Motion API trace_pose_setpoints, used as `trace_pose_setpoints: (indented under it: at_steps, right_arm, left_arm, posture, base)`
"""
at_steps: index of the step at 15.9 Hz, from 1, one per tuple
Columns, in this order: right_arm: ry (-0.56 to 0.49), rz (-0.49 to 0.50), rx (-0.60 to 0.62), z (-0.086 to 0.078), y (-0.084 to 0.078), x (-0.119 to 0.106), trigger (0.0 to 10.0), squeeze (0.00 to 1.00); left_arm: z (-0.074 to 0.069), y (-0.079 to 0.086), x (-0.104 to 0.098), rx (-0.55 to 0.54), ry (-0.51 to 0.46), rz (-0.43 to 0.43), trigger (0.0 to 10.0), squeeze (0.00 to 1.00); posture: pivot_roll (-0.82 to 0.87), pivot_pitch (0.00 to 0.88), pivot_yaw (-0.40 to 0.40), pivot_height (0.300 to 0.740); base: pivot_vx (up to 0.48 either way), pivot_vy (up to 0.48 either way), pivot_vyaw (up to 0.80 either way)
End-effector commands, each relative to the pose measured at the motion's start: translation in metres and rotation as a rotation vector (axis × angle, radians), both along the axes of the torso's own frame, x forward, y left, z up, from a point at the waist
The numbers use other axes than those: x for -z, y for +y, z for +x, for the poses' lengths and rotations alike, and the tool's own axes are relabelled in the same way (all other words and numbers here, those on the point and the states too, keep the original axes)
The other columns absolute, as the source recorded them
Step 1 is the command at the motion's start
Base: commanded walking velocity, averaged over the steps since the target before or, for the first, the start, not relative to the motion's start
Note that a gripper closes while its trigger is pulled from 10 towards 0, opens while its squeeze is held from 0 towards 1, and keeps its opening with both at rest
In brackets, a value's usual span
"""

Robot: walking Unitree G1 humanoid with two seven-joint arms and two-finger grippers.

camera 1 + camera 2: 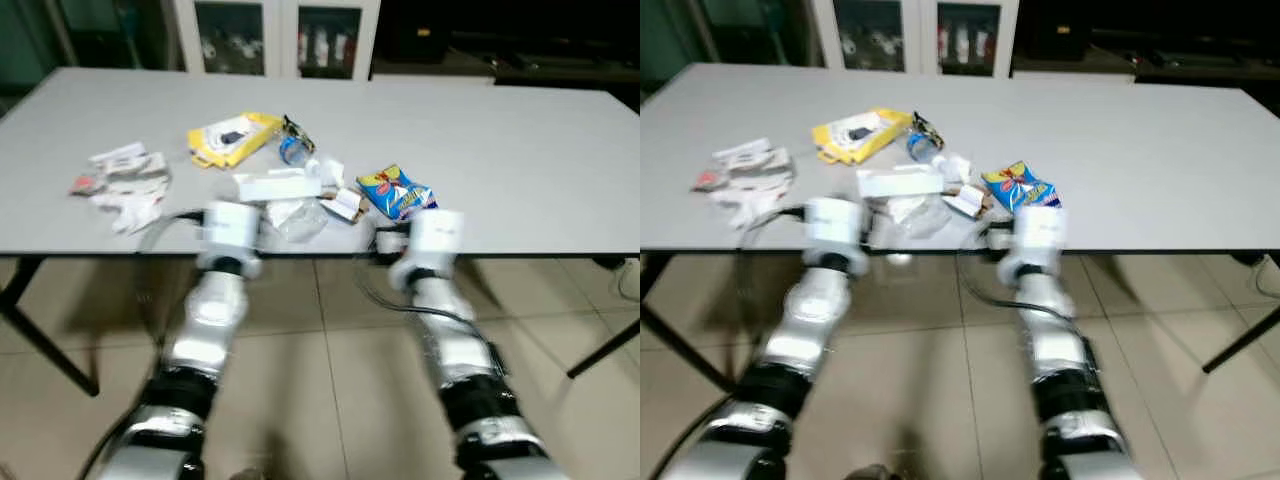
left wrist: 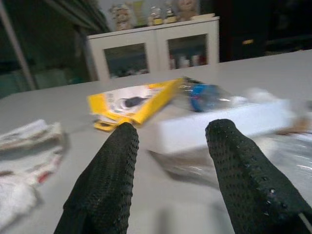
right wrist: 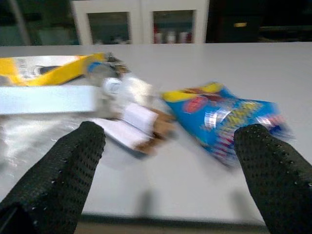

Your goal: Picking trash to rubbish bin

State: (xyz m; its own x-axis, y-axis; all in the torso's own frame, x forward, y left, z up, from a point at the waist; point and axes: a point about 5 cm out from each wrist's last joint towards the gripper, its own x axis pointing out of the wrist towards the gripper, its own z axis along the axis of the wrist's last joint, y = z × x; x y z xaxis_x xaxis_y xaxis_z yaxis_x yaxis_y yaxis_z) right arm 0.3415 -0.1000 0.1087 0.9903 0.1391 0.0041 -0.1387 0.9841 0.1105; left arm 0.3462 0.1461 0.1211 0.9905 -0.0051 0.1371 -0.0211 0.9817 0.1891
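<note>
I cannot read a single word or number anywhere in front of me. The blue snack bag, right of centre in my right wrist view, carries red and yellow printing, but it is smeared into blobs with no letter I can make out. The yellow package, in the upper middle of my left wrist view, has a white panel with a dark shape on it, and no lettering comes through. The crumpled wrappers at the left of my left eye view show red and dark marks too small and soft to read. The bottles behind the cabinet doors at the top of that view are blurred as well.
</note>
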Motion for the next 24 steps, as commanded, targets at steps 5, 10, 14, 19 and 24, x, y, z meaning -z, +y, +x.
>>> trace_pose_setpoints:
  at_steps: [5,10,14,19,24]
  right_arm:
    - [-0.007,-0.012,0.034,0.001,-0.014,-0.001,10.0,0.0]
    - [-0.004,-0.011,0.029,0.001,-0.012,0.0,10.0,0.0]
    - [-0.005,-0.01,0.031,0.001,-0.012,0.0,10.0,0.0]
    - [-0.005,-0.011,0.035,0.002,-0.013,0.0,10.0,0.0]
    - [0.0,-0.007,0.03,0.002,-0.011,0.001,10.0,0.0]
  left_arm:
    - [0.004,-0.013,-0.014,0.032,-0.044,-0.004,10.0,0.0]
    - [0.008,-0.008,-0.026,0.026,-0.079,0.007,10.0,0.0]
    - [0.01,-0.004,-0.037,0.012,-0.123,0.015,10.0,0.0]
    - [0.02,0.019,-0.092,0.077,-0.246,0.091,10.0,0.0]
    - [0.03,0.044,-0.118,0.28,-0.135,0.286,10.0,0.0]
  posture:
    - [0.02,0.008,-0.043,0.716]
    - [0.02,0.0,-0.038,0.716]
    - [0.02,0.0,-0.037,0.716]
    - [0.03,0.006,-0.04,0.716]
    - [0.04,0.009,-0.031,0.716]
  base:
    - [0.48,0.0,0.0]
    - [0.48,0.0,0.0]
    - [0.24,0.0,0.0]
    - [0.0,0.0,0.0]
    - [0.0,0.0,0.0]
